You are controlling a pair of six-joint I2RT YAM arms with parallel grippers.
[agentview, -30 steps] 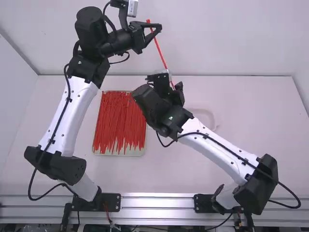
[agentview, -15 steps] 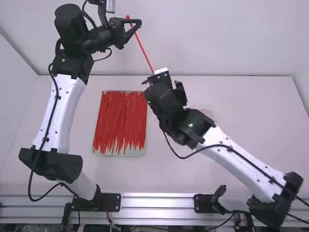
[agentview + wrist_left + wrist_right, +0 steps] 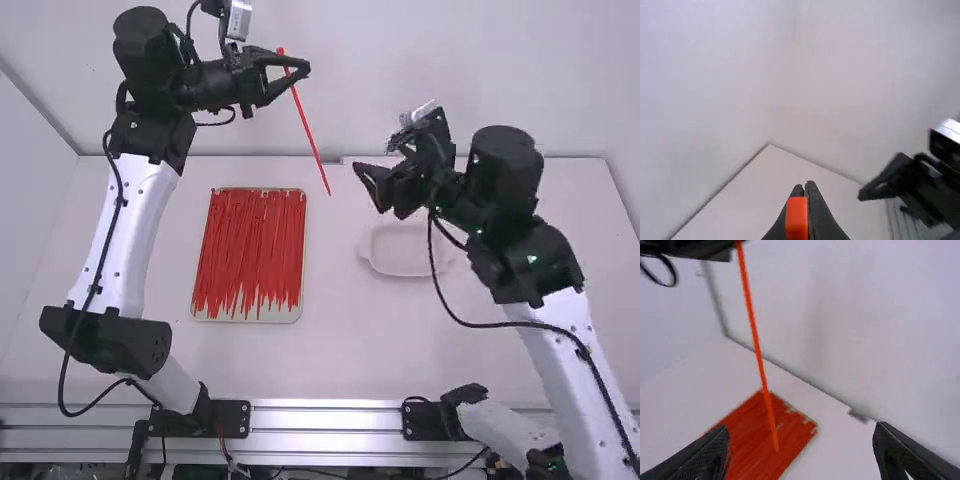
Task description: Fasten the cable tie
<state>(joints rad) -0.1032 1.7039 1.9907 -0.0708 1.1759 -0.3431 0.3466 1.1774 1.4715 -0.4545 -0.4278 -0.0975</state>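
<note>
Left tool (image 3: 290, 72) is up high, clenched on the top end of the red cable tie (image 3: 306, 125), which slants through the air toward five o'clock, clear of the surface (image 3: 330, 330). Right tool (image 3: 372, 188) sits at three o'clock of the tie's free tip, jaws spread wide, near but not touching. At seven o'clock of that tip lies a heap of red ties (image 3: 250, 250), and a clear dish (image 3: 400, 258) rests at five o'clock of the right tool

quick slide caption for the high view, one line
Left gripper holds a thin red plastic cable tie aloft while the open right gripper faces its lower end.
</note>
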